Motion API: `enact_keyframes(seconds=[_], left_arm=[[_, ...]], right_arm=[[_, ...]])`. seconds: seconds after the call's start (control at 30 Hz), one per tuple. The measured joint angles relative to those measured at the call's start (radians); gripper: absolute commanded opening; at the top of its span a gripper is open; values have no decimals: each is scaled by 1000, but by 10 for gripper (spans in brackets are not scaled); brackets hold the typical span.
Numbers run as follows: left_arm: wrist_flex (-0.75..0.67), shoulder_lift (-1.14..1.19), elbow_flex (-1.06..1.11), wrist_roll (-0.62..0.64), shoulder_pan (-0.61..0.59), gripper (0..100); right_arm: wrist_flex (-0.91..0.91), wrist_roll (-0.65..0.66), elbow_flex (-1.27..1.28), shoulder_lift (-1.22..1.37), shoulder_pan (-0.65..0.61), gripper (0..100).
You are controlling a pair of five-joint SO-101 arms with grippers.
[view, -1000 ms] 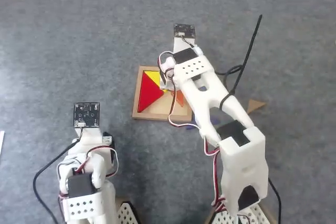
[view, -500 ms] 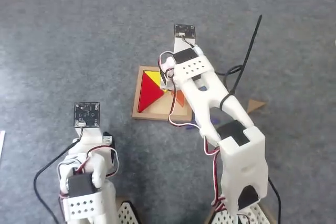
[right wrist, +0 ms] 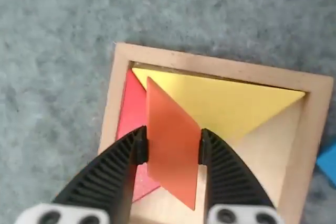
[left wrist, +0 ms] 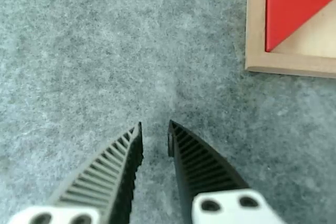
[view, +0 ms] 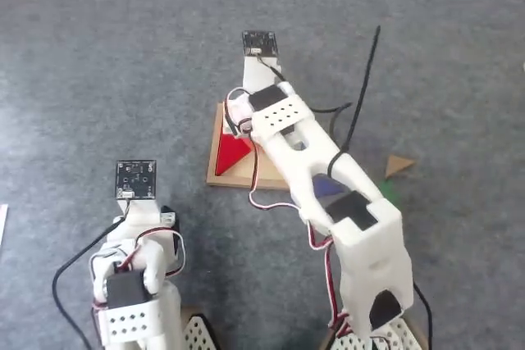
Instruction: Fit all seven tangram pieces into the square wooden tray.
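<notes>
– Right gripper (right wrist: 172,140) is pinching the orange piece (right wrist: 168,108), one jaw on each long edge, about halfway along it.

– Where is the piece?

– Held above the tray (right wrist: 210,64), over the seam where the red triangle (right wrist: 131,108) meets the yellow triangle (right wrist: 220,103). Those two lie flat inside, and the rest of the tray floor is bare wood.

– How would that piece handle, do you think?

– It looks like a thin, stiff slab, so it's probably very light. It won't bend, but the painted edges look smooth, so I'd guess it could swivel or slip in a loose grip. The edges are the only place to take hold, and the middle is best, since a grip near a point would likely tip it.

– What about the other pieces?

– A blue piece (view: 328,188), a green piece (view: 387,194) and a tan triangle (view: 398,165) lie on the carpet, right of the tray.

– And the other arm?

– Left gripper (left wrist: 155,132) hangs low over bare carpet, near a tray corner. Its jaws are a little apart and hold nothing.
</notes>
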Motion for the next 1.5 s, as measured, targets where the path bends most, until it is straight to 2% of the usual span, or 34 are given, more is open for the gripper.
enact_keyframes(seconds=[0.17,0.3,0.37,0.53,0.8,0.97,1.5], left_arm=[[0,0,0,0,0,81],[0,0,0,0,0,81],[0,0,0,0,0,81],[0,0,0,0,0,81],[0,0,0,0,0,81],[0,0,0,0,0,81],[0,0,0,0,0,81]], right_arm=[[-34,0,-2,38,-9,135],[-35,0,-3,38,-14,307],[-37,0,-8,38,-21,355],[2,21,-21,43,-54,333],[126,227,-75,43,-124,259],[109,302,-75,43,-126,220],[23,462,-94,104,-120,220]])
